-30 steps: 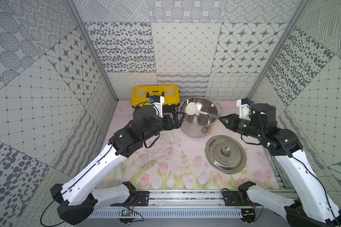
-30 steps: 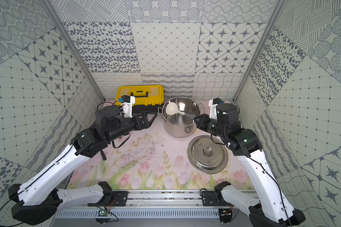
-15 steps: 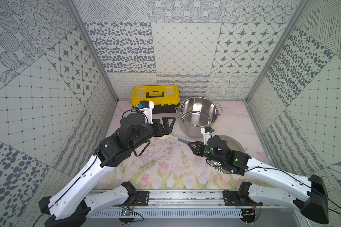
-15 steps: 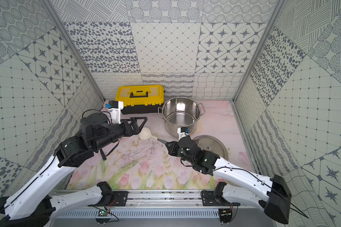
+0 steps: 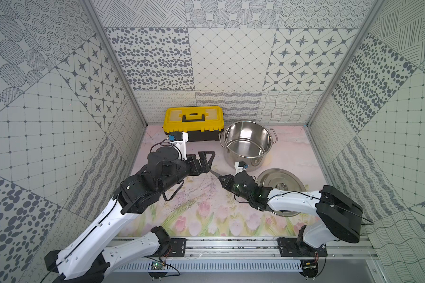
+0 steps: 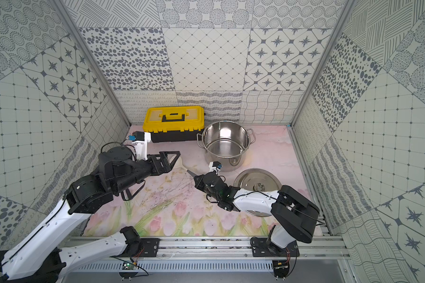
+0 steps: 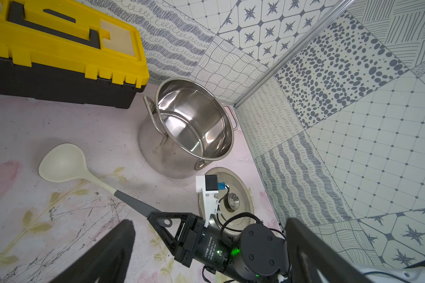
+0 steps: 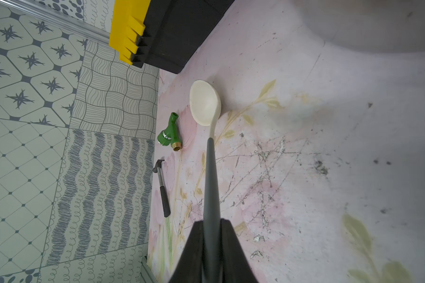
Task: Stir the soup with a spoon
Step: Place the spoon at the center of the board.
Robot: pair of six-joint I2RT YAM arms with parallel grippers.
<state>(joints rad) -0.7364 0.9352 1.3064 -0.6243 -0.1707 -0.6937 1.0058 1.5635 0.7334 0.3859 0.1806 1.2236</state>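
surface: floral mat (image 5: pixel 201 210) | on it: yellow toolbox (image 5: pixel 193 120), steel pot (image 5: pixel 247 137), lid (image 5: pixel 287 178), green nozzle (image 8: pixel 170 131), hammer (image 8: pixel 163 190)

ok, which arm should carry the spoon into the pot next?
Right. The right gripper is shut on the spoon by its dark handle, with the pot nearby. The left gripper is open and holds nothing.

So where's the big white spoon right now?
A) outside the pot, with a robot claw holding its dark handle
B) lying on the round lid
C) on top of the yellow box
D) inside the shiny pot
A: the right gripper is shut on the dark handle of the spoon, and the spoon's white bowl is out over the floor mat, not in the pot.
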